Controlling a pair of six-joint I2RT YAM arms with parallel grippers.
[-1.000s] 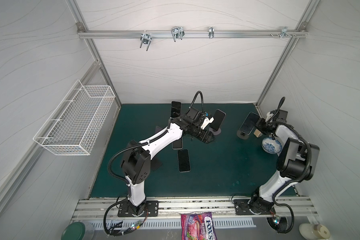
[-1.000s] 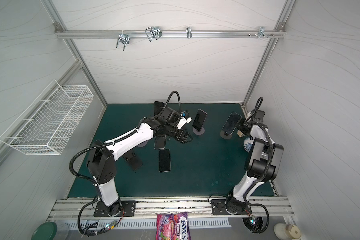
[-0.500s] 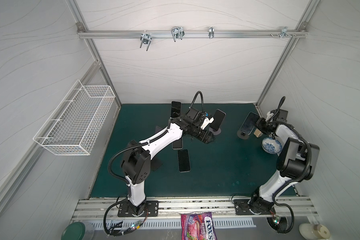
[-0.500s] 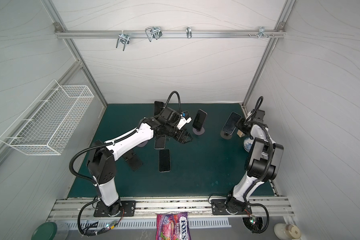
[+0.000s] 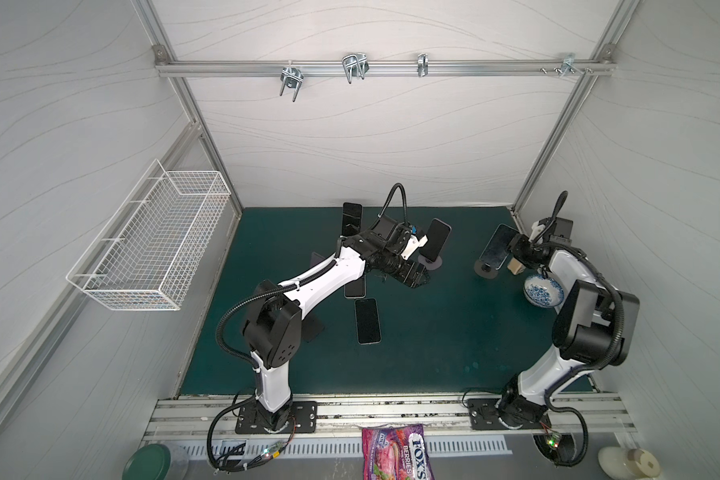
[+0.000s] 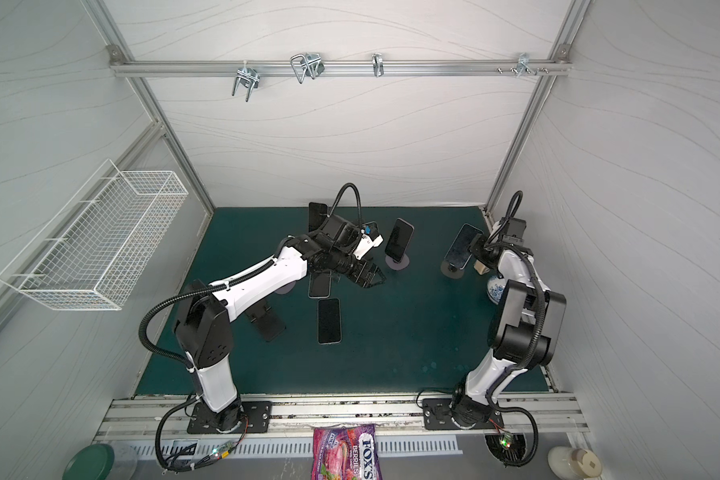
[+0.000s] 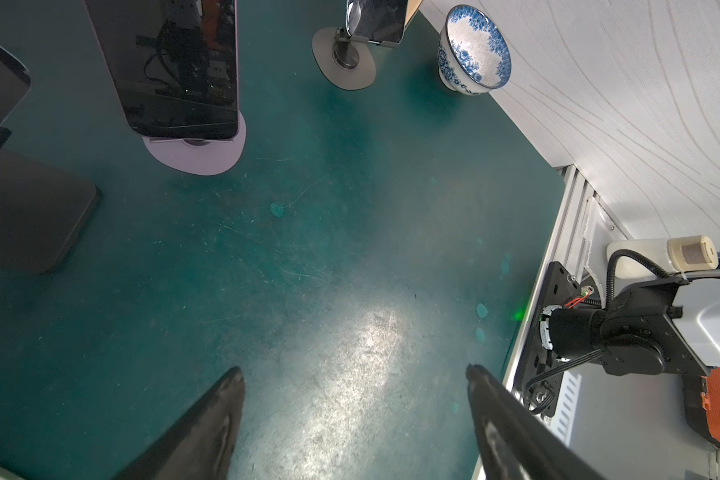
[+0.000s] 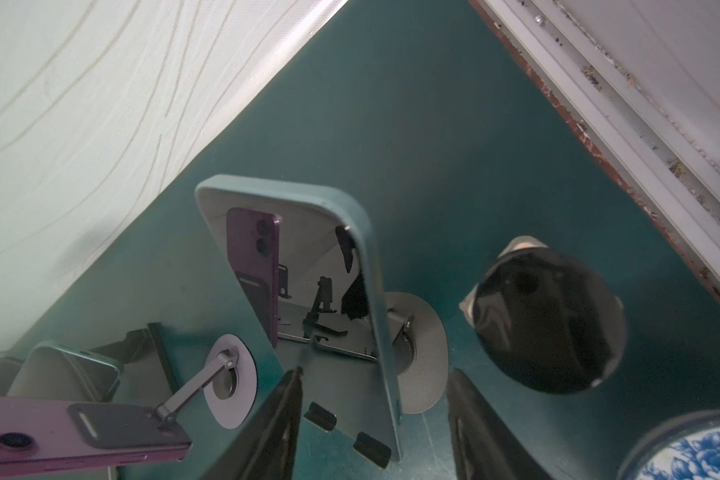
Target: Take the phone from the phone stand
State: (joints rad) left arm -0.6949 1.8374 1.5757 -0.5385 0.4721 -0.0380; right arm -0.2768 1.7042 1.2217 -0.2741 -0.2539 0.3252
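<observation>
The step in hand looks like taking hold of the phone (image 8: 308, 249). It leans on its stand (image 8: 427, 361) just beside the bowl (image 8: 691, 453), on the bowl's side toward the middle of the mat (image 7: 308, 270). The right gripper (image 8: 375, 374) straddles the phone's lower part. Its jaws stand apart, one finger at or very near the screen and the other clear of the back, so nothing is clamped. The phone is not yet off the stand; its bottom edge seems to sit in two black lips (image 8: 321, 415).

The left gripper (image 7: 353, 370) hangs over bare mat, well apart from the bowl and near a second phone (image 7: 175, 62) on its own stand. Its jaws are wide open and empty.

Next, I judge, the right jaws need to close squarely on screen and back. The lift should then follow the phone's lean, so the bottom edge clears the lips before anything swings away from the bowl. A skewed pinch could let the smooth phone slip, or drag the light stand toward the bowl.
</observation>
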